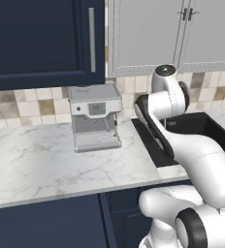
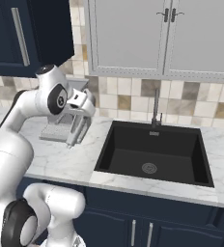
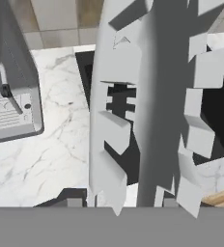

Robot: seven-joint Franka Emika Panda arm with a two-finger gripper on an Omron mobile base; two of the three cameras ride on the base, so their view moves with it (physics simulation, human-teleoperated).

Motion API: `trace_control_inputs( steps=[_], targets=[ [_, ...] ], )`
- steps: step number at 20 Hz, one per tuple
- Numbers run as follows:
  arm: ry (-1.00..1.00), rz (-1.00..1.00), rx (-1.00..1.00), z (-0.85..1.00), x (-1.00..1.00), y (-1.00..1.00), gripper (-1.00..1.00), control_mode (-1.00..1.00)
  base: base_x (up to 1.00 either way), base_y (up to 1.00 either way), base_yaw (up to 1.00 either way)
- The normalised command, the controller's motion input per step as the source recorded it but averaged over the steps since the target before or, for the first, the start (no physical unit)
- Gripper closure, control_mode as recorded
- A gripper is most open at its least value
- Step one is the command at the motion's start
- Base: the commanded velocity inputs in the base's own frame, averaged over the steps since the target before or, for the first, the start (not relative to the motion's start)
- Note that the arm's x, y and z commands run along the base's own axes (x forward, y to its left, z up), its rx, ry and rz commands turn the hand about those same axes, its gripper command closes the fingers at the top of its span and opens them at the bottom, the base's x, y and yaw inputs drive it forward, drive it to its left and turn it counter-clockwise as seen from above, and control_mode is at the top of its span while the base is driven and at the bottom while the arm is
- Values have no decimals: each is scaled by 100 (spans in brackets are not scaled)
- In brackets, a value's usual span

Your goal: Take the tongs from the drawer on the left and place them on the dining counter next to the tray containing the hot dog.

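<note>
— How many of each?
— One pair of tongs (image 2: pixel 75 131); one coffee machine (image 1: pixel 95 118); one sink (image 2: pixel 155 154) with one tap (image 2: pixel 156 108).
— And the arm (image 1: pixel 192 155)?
— Folded, elbow high; the wrist points down over the marble surface (image 1: pixel 46 160), between machine and sink.
— The jaws?
— Clamped on the tongs, as far as I can see; the tongs hang downward, above the surface, just in front of the machine.

I work in a kitchen: marble counter (image 1: pixel 46 164), black sink (image 2: pixel 155 154), coffee machine (image 1: pixel 95 116), tiled backsplash (image 2: pixel 133 99), navy cabinets (image 1: pixel 37 38).
</note>
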Motion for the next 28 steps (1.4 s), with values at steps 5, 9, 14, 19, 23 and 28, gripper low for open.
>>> trace_control_inputs(
  steps=[5, 9, 14, 19, 23, 28],
  targets=[
    [-11, 0, -1, 17, -19, -37, 100, -100, 0, 0, 0],
    [-17, 0, 0, 17, -21, -23, 100, -100, 0, 0, 0],
    [-15, 1, 4, 21, -18, -7, 100, -100, 0, 0, 0],
    [-5, 13, 3, 15, -1, -8, 100, -100, 0, 0, 0],
    [0, 13, 1, 27, -1, 0, 100, -100, 0, 0, 0],
    [-1, 11, -1, 10, -11, 0, 100, -100, 0, 0, 0]
  ],
)
